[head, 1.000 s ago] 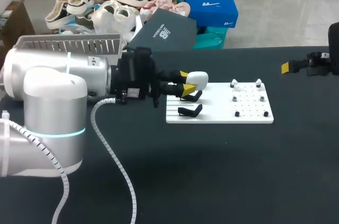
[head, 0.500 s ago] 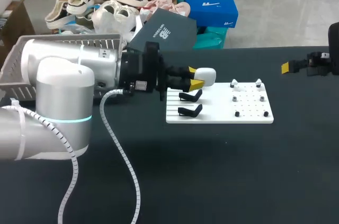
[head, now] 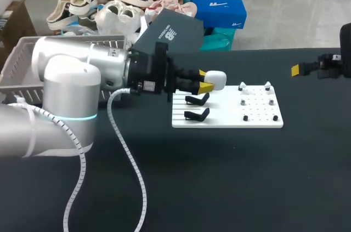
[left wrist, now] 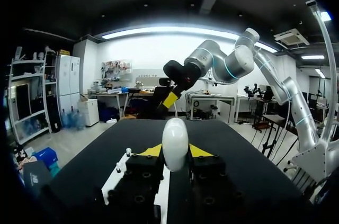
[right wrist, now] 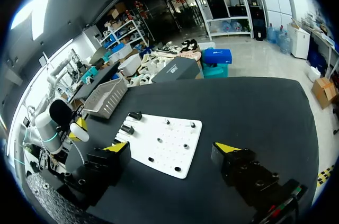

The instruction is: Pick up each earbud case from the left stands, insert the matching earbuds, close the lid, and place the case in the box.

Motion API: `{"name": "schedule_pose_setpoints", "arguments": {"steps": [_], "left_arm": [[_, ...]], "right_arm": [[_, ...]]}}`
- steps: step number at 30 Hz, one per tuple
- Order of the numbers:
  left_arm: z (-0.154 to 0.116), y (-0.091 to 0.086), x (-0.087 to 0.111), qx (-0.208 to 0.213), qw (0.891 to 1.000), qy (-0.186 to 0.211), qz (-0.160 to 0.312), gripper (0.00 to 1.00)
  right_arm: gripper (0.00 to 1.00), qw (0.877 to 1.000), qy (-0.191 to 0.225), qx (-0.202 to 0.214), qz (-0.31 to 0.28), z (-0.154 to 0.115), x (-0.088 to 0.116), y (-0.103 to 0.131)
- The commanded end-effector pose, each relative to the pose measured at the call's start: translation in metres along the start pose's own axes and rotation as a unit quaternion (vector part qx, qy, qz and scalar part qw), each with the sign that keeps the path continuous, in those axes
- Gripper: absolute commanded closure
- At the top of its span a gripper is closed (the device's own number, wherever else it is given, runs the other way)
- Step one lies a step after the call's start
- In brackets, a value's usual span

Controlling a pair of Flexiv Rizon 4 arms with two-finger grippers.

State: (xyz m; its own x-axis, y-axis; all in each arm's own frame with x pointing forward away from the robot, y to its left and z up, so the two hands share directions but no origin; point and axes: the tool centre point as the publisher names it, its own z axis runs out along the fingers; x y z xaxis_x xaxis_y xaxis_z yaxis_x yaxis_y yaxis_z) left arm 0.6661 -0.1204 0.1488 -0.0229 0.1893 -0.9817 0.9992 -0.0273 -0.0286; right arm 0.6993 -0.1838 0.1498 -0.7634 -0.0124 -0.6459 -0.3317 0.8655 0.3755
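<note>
White plastic shows between the yellow tips of the left gripper (head: pixel 207 80) in the head view: it is clenched on an earbud case (head: pixel 216 80), lid closed, held in the air over the far left edge of a white board (head: pixel 263 121). Two black stands (head: pixel 197 99) on the board's left part sit just below the case, both bare. Small white and black pegs (head: pixel 242 86) dot the board's right part. A grey slatted basket (head: pixel 13 75) lies at the table's left edge, largely hidden by the left arm; its contents cannot be told. The right gripper (head: pixel 300 69) hangs well apart near the table's right edge.

From the left wrist, the left gripper (left wrist: pixel 175 153) grips the earbud case (left wrist: pixel 175 142) upright from both sides, with the white board (left wrist: pixel 113 177) beneath and the right arm (left wrist: pixel 217 64) far ahead across the table.

From the right wrist, the right gripper (right wrist: pixel 170 149) is spread wide and holds nothing. Ahead of it lie the white board (right wrist: pixel 170 135), the stands (right wrist: pixel 134 115), the basket (right wrist: pixel 104 97) and the earbud case (right wrist: pixel 80 132).
</note>
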Motion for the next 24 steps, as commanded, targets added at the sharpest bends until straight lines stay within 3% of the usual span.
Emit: {"name": "schedule_pose_setpoints", "arguments": {"steps": [1, 14, 24], "left_arm": [[0.004, 0.007, 0.005, 0.018, 1.000, -0.003, -0.001, 1.00], [0.011, 0.010, 0.020, 0.001, 1.000, -0.012, -0.020, 1.00], [0.017, 0.009, 0.026, -0.006, 1.000, -0.012, -0.011, 1.00]], "right_arm": [[0.00, 1.000, -0.001, -0.002, -0.012, -0.004, 0.005, 0.008], [0.00, 0.996, -0.020, -0.026, -0.080, -0.023, 0.019, 0.063], [0.00, 0.992, -0.011, -0.050, -0.117, -0.020, 0.026, 0.100]]}}
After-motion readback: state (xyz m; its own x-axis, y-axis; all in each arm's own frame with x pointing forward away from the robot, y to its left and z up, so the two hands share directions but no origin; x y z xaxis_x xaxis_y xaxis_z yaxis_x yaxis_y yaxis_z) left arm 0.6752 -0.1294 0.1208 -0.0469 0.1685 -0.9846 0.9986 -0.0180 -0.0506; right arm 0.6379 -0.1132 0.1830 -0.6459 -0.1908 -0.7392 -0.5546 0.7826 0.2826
